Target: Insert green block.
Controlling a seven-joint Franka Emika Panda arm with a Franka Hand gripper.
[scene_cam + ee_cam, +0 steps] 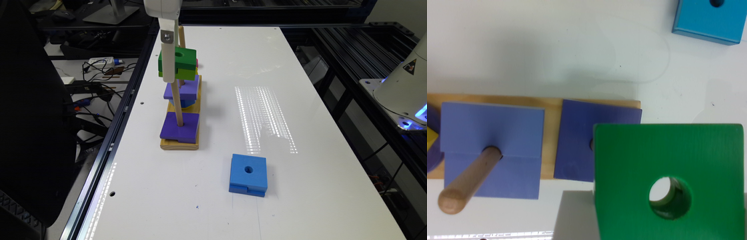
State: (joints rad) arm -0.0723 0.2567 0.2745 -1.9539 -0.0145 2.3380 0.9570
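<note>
Your white bench (300, 186) carried everything, and the robot's white base (403, 86) sat at the exterior view's right edge of it. Off the bench, at the exterior view's left, lay a tangle of cables (96, 96).

Near that same left side of the bench you had a wooden base (179, 145) with upright wooden pegs. The nearest peg (176, 103) stood through a purple block (179, 126) lying flat on the base. A second purple block (181, 88) sat higher on the next peg, over something blue.

Your gripper (169, 71) hung down from the top of the exterior view, above the near part of the base. It held the green block (178, 63) in the air, level, dark green layer up and lime layer below, with the far peg rising behind it. In the wrist view the green block (669, 182) filled the near corner, its round hole facing the camera and partly covering one purple block. You could see a grey finger edge against its side, so the gripper was clamped on it.

The blue block (248, 175) lay alone on the bench, well apart from the base, hole upward and notched side toward the exterior camera.
</note>
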